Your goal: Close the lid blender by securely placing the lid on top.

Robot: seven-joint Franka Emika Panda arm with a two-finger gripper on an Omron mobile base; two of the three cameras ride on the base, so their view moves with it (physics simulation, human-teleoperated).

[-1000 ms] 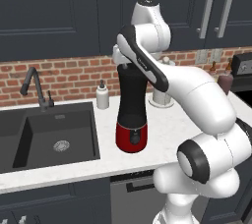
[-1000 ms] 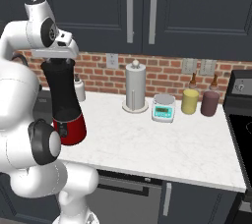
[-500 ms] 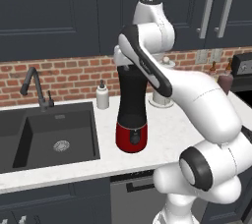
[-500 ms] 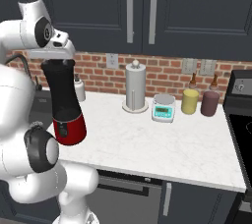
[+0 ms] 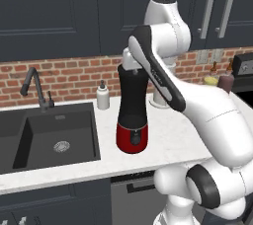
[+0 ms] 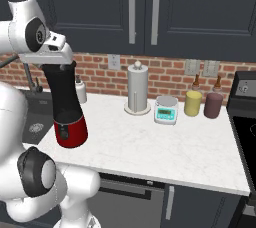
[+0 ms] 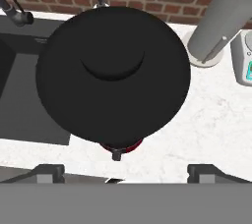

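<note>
The flat round black lid with its raised centre knob sits on top of the tall blender with a black jar and glossy red rounded base, covering the jar's mouth; from the hand view only a sliver of red base and a small dark tab show beneath its rim. The blender stands on the white marble countertop, near the counter's front edge and just right of the dark sink basin.

The two-finger gripper hangs in front of the lid with its 2 dark fingertips spread wide apart, both in front of the lid's near edge, clasping nothing.

A small white soap bottle stands by the brick back wall, just behind and left of the blender, beside the dark faucet. Along the counter's back edge to the right stand a white paper-towel roll on its holder, a small teal-faced kitchen scale, a yellow jar and a dark purple jar.
</note>
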